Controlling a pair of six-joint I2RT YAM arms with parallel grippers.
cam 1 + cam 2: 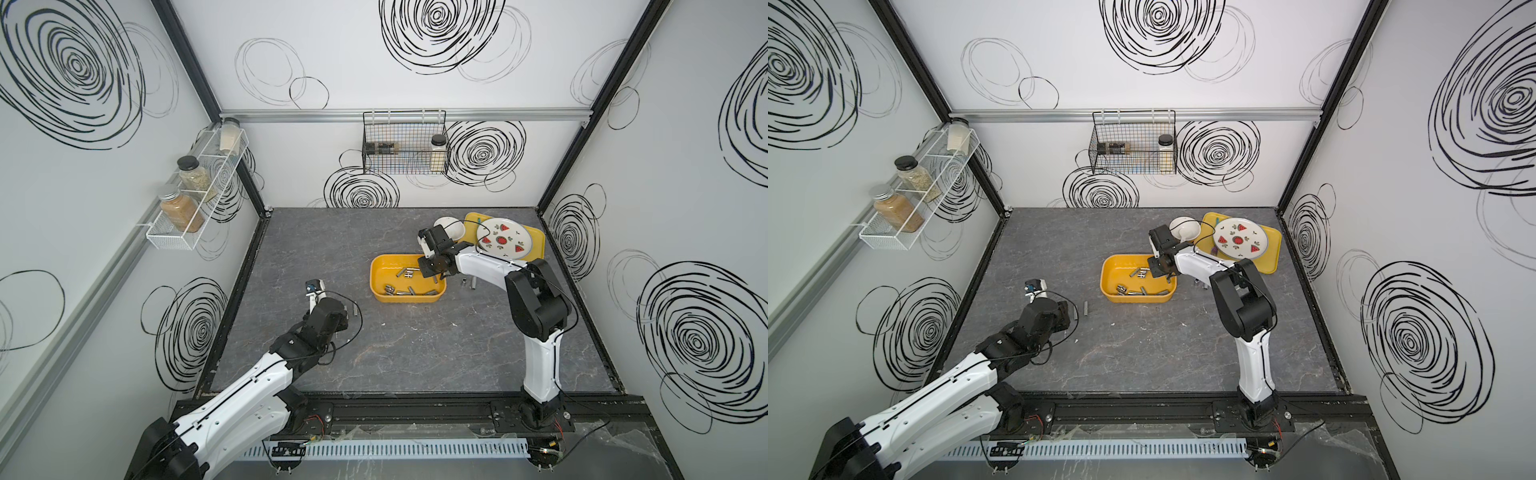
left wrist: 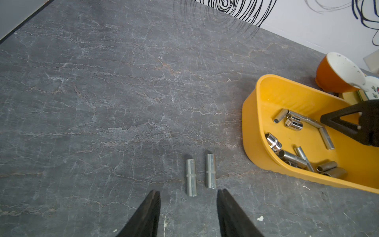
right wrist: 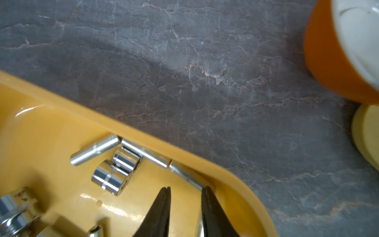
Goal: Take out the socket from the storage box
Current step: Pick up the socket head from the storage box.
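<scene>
The deep yellow-orange plastic storage box (image 1: 384, 274) sits on the grey marbled table (image 2: 102, 102), with a scatter of chrome steel sockets (image 3: 113, 176) on its floor. The right gripper (image 3: 185, 189) reaches down inside it, its black jaws a narrow gap apart with nothing plainly between them. One fingertip (image 3: 206, 191) touches the end of a slim silver socket (image 3: 185, 174) lying along the wall. The left gripper (image 2: 188, 191) hovers over the table outside the box, jaws wide apart and empty, just short of two long silver sockets (image 2: 210, 171) lying side by side.
</scene>
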